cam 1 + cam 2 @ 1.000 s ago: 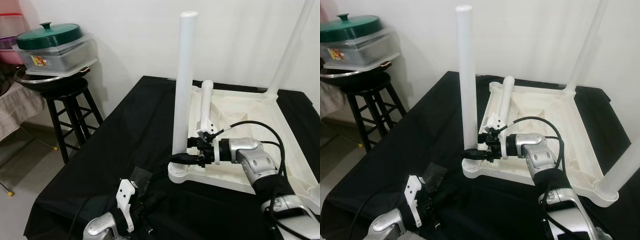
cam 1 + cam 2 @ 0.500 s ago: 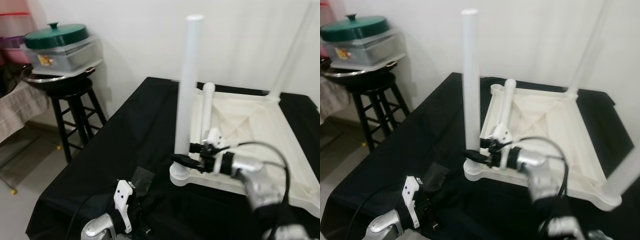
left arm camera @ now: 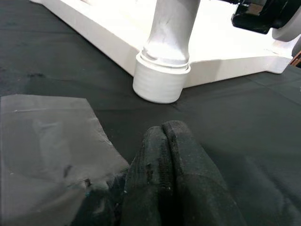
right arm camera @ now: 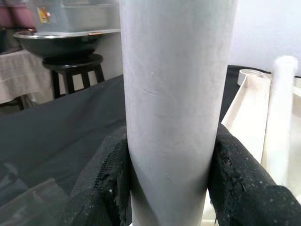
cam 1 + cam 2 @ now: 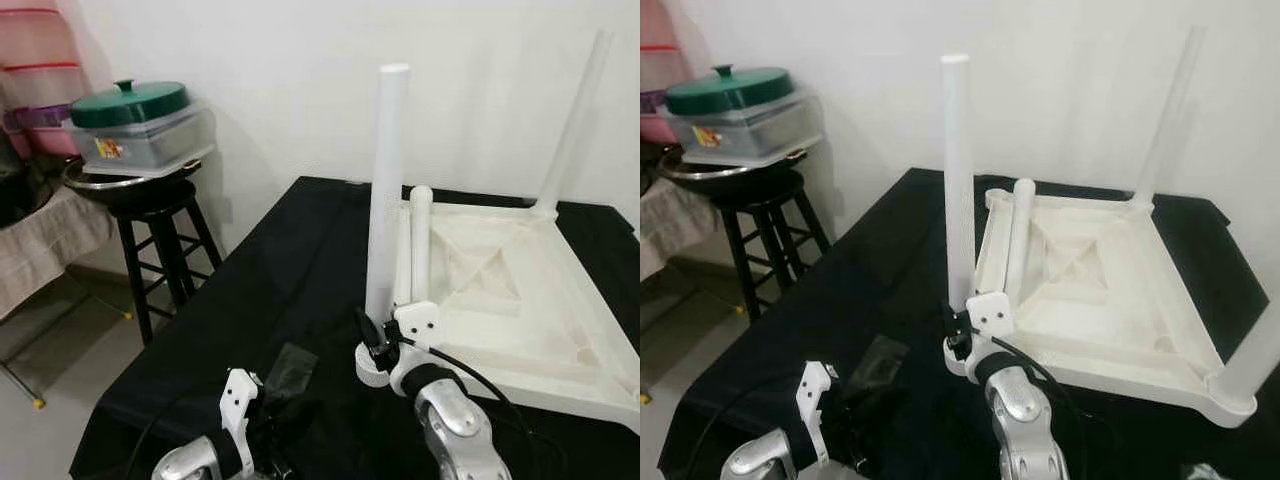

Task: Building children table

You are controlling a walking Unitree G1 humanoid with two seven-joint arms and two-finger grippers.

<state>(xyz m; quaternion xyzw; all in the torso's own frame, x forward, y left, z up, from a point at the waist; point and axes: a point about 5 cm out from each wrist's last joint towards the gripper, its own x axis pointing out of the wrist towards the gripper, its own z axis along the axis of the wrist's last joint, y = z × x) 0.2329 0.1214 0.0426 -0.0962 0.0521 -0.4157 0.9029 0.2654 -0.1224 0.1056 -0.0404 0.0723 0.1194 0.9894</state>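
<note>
Head views: the upturned tabletop lies on the black surface; the right gripper clamps the upright leg at its near-left corner socket.

Left wrist: the left gripper rests fingers together.

Right wrist: fingers pinch the leg; slipping could tilt it out.

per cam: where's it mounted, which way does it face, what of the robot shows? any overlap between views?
Left eye and right eye views: head stereo pair, facing forward and down at the upturned white table on black cloth; both silver arms show below.
Left wrist view: low over the cloth, facing the corner socket; left gripper jaws shut.
Right wrist view: facing the upright leg; right gripper jaws clamp it on both sides.
Shared: that leg shows in every view; the stool in the eye views and the right wrist view.
</note>
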